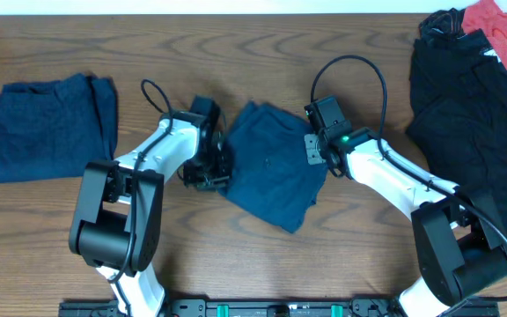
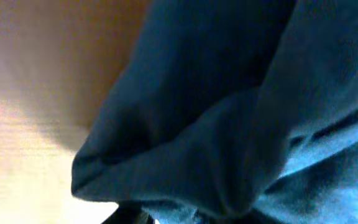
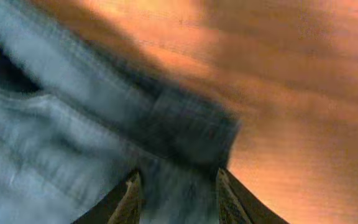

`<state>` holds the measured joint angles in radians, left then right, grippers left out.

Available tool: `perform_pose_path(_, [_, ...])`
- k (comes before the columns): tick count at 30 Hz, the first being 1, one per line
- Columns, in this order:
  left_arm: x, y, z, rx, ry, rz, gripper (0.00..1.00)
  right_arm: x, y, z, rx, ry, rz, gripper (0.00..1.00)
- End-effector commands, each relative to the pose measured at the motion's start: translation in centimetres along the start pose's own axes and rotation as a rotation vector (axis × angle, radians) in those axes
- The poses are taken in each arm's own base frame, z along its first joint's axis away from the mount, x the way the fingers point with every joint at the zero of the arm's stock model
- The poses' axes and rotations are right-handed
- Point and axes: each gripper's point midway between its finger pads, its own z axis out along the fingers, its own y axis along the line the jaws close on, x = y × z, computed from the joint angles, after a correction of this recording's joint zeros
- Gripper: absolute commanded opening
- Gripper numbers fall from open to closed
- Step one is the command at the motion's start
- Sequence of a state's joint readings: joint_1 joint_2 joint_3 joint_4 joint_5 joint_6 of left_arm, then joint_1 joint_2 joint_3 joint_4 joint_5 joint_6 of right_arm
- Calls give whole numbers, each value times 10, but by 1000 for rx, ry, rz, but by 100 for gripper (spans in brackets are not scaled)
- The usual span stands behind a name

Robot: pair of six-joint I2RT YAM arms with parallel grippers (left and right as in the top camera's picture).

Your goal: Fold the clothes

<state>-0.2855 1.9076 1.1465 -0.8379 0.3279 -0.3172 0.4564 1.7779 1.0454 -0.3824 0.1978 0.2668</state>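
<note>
A dark navy-blue garment (image 1: pixel 271 167) lies crumpled in the middle of the table. My left gripper (image 1: pixel 209 174) is at its left edge, and in the left wrist view bunched blue cloth (image 2: pixel 229 112) fills the frame and hides most of the jaws; they are still partly open. My right gripper (image 1: pixel 318 151) is at the garment's right edge. In the right wrist view its fingers (image 3: pixel 180 196) stand apart with the thick hem of the cloth (image 3: pixel 73 155) between them. A second navy garment (image 1: pixel 47 128) lies folded at the far left.
A pile of black clothes (image 1: pixel 469 97) lies at the right edge, with a red cloth (image 1: pixel 500 26) at the back right corner. The wooden table (image 1: pixel 324 35) shows bare behind the garment and along the front.
</note>
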Motion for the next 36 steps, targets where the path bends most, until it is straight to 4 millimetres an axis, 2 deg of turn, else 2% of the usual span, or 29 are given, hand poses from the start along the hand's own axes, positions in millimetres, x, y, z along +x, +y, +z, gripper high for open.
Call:
perform_pose_path(1, [20,11,10,-54,72,-8,25,-4,-10,4,46,-19,-31,40])
perform_pose_path(6, [10,5,-19,-26,-42,13,28,1,-11,4,51,1,-35,41])
perform_pose_path(8, [2,6,-36,-30,-118,19,38,3,-12,4,54,11,-38,40])
perform_pose_path(9, [-3,7,-46,-31,-166,22,57,4,-12,3,54,14,-38,41])
perform_pose_path(10, [-8,7,-55,-28,-211,25,83,5,-12,4,55,18,-39,41])
perform_pose_path(11, [-12,6,-65,-20,-254,27,98,6,-12,3,56,21,-40,41])
perform_pose_path(16, [-41,-5,-113,64,-486,51,98,6,-13,3,57,25,-40,40])
perform_pose_path(18, [-54,-10,-122,92,-547,87,98,5,-13,2,56,20,-36,40])
perform_pose_path(21, [-63,-27,-119,145,-559,239,98,0,-12,-3,51,2,-31,40])
perform_pose_path(23, [-65,-43,-110,206,-540,369,98,-6,-12,-11,46,-22,-26,41])
perform_pose_path(25, [-68,-50,-98,235,-521,457,98,-14,-13,-21,38,-54,-18,41])
perform_pose_path(31, [-88,-44,-55,207,-473,510,98,-38,-14,-61,9,-169,7,45])
perform_pose_path(36, [-83,-49,-26,287,-383,506,98,-49,-16,-83,-5,-227,17,46])
